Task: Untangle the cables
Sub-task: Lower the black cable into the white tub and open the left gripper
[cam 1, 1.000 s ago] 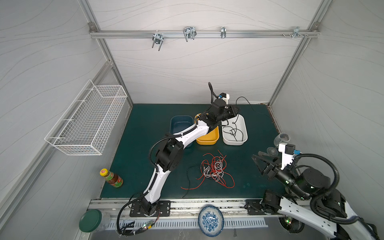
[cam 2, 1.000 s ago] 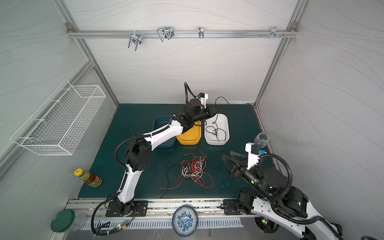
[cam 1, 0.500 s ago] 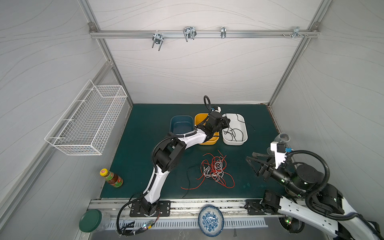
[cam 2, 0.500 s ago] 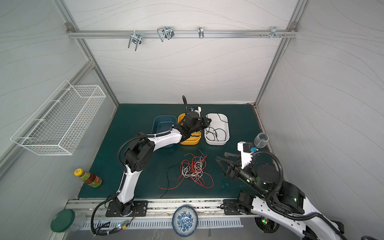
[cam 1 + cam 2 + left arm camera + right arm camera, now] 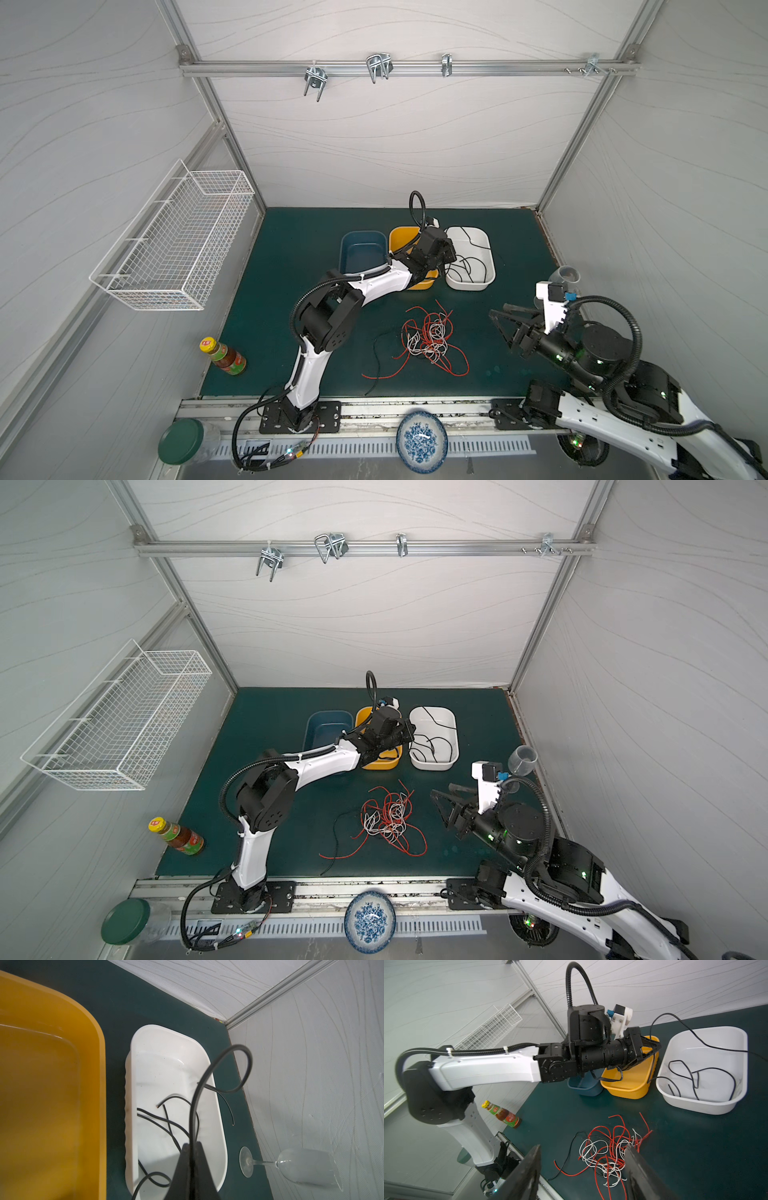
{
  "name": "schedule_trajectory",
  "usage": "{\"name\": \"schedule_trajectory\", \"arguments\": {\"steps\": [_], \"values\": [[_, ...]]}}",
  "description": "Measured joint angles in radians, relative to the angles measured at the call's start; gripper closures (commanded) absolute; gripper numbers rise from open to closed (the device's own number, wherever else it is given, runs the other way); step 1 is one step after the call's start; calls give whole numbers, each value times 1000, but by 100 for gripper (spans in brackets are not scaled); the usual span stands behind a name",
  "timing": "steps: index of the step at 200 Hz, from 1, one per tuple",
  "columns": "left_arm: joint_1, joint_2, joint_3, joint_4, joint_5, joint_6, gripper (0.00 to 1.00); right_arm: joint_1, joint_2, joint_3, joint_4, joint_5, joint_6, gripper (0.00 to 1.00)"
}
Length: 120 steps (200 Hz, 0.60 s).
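Left gripper (image 5: 192, 1147) pinches a black cable (image 5: 193, 1113) (seemingly above the white tray (image 5: 164, 1068)); right gripper (image 5: 582, 1147) gapes empty.

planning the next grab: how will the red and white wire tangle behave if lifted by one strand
Probably floppy: the wire tangle lies in loose curls on the mat. Likely lifts as one clump, since red and white strands interloop. Thin, so probably light.
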<state>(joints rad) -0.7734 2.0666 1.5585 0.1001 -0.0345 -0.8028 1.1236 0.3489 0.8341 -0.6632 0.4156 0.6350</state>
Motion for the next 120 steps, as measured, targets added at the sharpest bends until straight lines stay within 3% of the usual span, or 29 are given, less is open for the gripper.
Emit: {"name": "schedule_trajectory", "arguments": {"steps": [50, 120], "values": [[-29, 42, 152, -172, -11, 22, 100, 0, 81, 33, -37, 31, 76, 35], [-56, 192, 325, -367, -19, 28, 100, 0, 127, 42, -24, -23, 122, 35]]}}
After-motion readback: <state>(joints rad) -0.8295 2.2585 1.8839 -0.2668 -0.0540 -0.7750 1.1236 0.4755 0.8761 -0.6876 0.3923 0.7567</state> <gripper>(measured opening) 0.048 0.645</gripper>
